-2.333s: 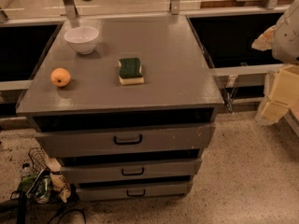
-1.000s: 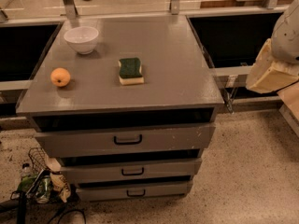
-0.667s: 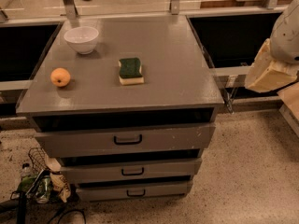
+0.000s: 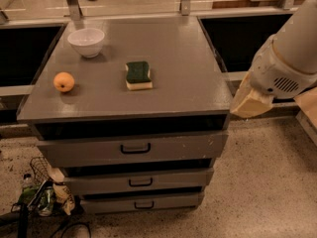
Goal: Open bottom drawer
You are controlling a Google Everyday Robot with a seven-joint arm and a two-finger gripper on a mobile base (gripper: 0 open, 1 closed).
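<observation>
Jaws: shut. The gripper (image 4: 246, 102) shows only as a cream-coloured end on the white arm (image 4: 290, 58), hanging on the right just off the bench (image 4: 188, 78) edge, level with the top drawer. The bottom drawer (image 4: 173, 201) is closed, lowest of three grey fronts, near the floor, well left of and below the gripper. On the bench: white bowl (image 4: 86, 41) far left, orange (image 4: 64, 82) near left, green sponge (image 4: 138, 75) centre.
</observation>
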